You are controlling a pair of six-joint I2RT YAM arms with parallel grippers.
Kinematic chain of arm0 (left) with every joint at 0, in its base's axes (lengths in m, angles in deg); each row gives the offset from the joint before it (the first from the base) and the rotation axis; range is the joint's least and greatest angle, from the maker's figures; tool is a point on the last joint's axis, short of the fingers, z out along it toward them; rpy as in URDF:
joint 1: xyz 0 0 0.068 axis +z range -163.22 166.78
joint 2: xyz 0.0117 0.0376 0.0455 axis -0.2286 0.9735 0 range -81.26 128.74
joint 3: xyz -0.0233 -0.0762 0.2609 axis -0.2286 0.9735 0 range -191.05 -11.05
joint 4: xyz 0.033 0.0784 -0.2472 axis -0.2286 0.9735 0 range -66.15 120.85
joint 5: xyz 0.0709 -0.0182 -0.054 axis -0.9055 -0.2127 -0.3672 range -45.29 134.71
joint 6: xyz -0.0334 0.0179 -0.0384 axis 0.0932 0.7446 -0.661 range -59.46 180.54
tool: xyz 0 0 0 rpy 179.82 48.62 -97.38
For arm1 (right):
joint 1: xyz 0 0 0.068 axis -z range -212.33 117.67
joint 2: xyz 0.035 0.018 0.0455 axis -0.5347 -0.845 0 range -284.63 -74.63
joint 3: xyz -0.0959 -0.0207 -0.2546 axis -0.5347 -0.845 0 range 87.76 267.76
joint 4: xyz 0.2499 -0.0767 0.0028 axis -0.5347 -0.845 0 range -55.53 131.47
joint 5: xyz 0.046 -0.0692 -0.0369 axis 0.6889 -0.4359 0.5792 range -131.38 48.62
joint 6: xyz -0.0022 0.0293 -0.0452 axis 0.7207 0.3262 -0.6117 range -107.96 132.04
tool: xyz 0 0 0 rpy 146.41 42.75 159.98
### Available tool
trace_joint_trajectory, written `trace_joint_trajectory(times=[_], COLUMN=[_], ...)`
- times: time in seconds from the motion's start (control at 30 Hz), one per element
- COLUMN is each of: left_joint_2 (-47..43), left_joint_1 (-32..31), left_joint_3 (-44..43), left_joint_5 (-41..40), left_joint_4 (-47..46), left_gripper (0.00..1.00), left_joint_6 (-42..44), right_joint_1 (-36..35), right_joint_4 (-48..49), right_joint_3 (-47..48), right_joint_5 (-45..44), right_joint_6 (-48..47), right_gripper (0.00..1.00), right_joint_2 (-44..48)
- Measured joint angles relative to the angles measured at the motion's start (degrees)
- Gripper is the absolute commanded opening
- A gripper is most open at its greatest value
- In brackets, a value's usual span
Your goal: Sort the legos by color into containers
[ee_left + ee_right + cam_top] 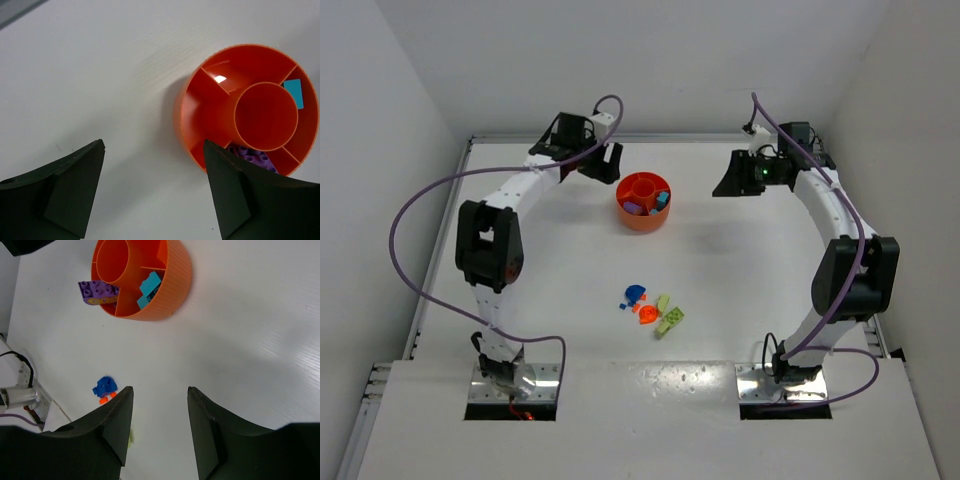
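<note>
The round orange tray [640, 224] stands at the back middle of the table. Its wedges hold purple bricks [252, 155] and teal bricks [150, 287]; one purple brick [97, 292] leans over the rim. My left gripper [603, 166] hovers just left of the tray [182, 115], open and empty [154, 144]. To the tray's right, my right gripper [733, 181] is open with nothing between its fingers [160, 389]. Loose legos lie in the middle of the table: a blue piece [634, 294], an orange piece [645, 314] and two yellow-green pieces [670, 319].
White walls close in the table at the back and both sides. Purple cables loop from each arm. The two arm bases sit on metal plates [515, 385] at the near edge.
</note>
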Motion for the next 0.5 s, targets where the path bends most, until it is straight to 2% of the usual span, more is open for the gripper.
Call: trace_joint_trajectory(times=[0.13,0.5], left_joint_2=[2.1,4.8], left_joint_1=[-1.2,-3.0], left_joint_3=[-2.0,-2.7], left_joint_5=[0.5,-0.1], left_joint_4=[3.5,7.2], left_gripper=[0.9,0.91], left_joint_6=[1.4,4.8], right_joint_1=[0.0,0.0], right_joint_4=[0.0,-0.1], right_joint_3=[0.0,0.0], right_joint_5=[0.0,0.0], right_joint_6=[0.0,0.0], right_gripper=[0.48,0.48], right_joint_2=[0.0,0.0])
